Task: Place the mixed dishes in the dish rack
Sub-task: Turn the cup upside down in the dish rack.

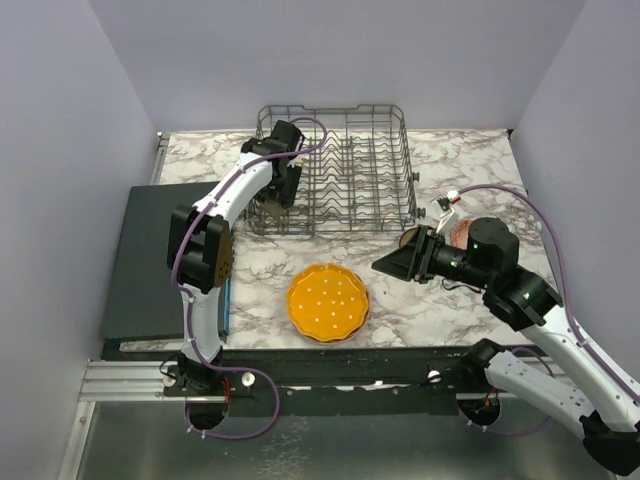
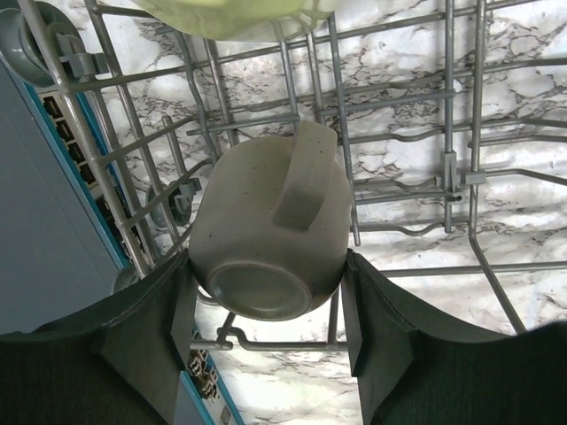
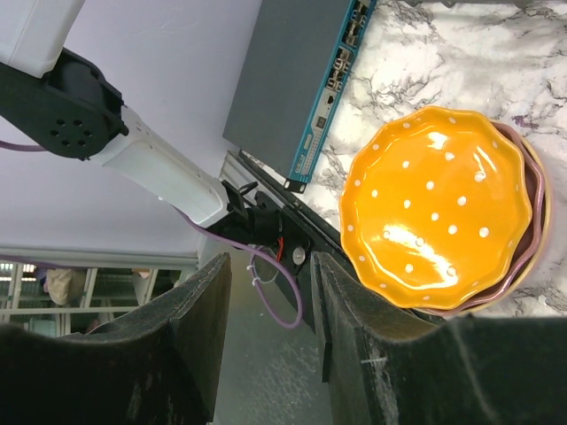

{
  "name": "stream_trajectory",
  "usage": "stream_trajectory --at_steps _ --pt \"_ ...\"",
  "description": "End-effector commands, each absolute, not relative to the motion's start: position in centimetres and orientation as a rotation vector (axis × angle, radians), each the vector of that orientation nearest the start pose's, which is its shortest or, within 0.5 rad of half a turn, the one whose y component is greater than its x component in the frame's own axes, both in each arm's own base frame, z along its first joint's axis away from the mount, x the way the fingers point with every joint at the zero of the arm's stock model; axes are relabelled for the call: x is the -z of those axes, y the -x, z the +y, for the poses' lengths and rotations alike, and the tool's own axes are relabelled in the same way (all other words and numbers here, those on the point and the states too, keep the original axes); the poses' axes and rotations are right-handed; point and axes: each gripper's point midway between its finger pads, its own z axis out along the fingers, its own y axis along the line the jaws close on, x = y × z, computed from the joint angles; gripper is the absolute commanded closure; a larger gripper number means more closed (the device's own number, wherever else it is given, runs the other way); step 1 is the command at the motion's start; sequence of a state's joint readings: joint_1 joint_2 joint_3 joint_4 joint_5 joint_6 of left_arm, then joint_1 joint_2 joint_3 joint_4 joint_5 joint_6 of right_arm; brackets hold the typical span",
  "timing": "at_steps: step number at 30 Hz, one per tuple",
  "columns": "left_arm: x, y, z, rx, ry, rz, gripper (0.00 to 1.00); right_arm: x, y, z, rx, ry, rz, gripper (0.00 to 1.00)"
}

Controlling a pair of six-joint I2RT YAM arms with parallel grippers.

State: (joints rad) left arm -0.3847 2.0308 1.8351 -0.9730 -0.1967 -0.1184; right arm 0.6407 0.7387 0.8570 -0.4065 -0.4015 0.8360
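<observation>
Marble table [image 1: 450, 300] carries the wire rack [image 1: 385, 150] at upper centre, where the left gripper [image 2: 266, 270] clamps a grey-green mug [image 2: 266, 221] at its left end, best seated between tines before release; the right gripper [image 3: 270, 266] hangs empty, jaws apart, near the orange plate [image 3: 434, 204].

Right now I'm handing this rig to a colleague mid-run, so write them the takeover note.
Left gripper: fingers closed on the olive mug, on its side low in the dish rack, left end; not yet released.
Right gripper: open, empty, right of the plates.
Done: a pale yellow piece shows in the rack beyond the mug.
Left: the stack on the table, orange dotted plate over pink plate and peach plate.
</observation>
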Motion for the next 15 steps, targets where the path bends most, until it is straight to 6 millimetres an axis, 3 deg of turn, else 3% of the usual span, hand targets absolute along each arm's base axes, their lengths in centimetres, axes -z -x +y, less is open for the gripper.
stream_trajectory --at_steps 1,15 --pt "-12.0 -44.1 -13.2 -0.170 -0.284 2.662 0.92 -28.0 -15.4 23.9 -1.332 0.143 2.099 0.53" --pt "-10.1 -45.2 -13.4 -0.184 -0.289 2.694 0.87 -27.3 -15.4 23.8 -1.314 0.147 2.118 0.53"
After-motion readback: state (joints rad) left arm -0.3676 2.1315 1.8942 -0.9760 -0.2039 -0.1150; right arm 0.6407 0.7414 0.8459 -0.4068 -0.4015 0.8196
